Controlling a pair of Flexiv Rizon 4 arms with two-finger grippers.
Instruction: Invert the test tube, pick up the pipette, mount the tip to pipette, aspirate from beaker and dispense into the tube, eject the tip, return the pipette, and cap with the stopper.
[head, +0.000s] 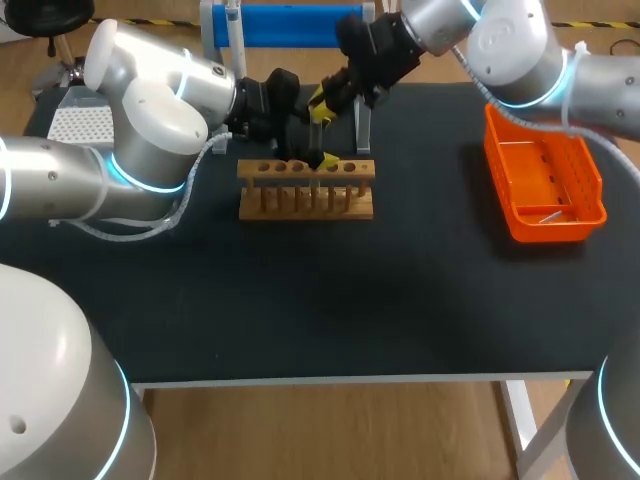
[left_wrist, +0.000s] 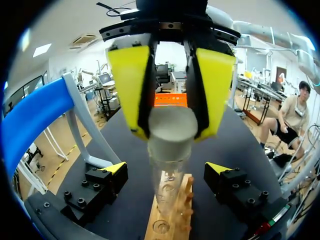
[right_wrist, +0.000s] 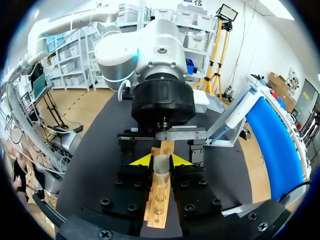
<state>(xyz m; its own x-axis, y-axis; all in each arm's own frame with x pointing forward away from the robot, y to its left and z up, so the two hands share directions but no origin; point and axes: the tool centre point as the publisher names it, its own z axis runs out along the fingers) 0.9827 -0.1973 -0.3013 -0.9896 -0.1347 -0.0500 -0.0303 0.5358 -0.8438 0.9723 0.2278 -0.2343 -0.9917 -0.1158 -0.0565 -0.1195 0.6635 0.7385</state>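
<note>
My right gripper (right_wrist: 161, 161) is shut on the grey stopper of a clear test tube (right_wrist: 161, 167), which stands upright in the wooden rack (right_wrist: 159, 200). In the left wrist view the right gripper's big yellow pads (left_wrist: 129, 85) clamp the tube's grey upper end (left_wrist: 170, 132), and the glass body (left_wrist: 167, 185) reaches down into the rack (left_wrist: 170, 220). My left gripper (left_wrist: 167, 170) faces it, open wide, with one finger on each side of the tube and neither touching it. In the head view both grippers meet above the rack (head: 305, 190): the left gripper (head: 310, 150) and the right gripper (head: 325, 105).
An orange basket (head: 545, 185) sits at the table's right side. A blue stand on grey legs (head: 290, 25) rises behind the rack. A white tip box (head: 80, 125) lies at the far left, partly behind my left arm.
</note>
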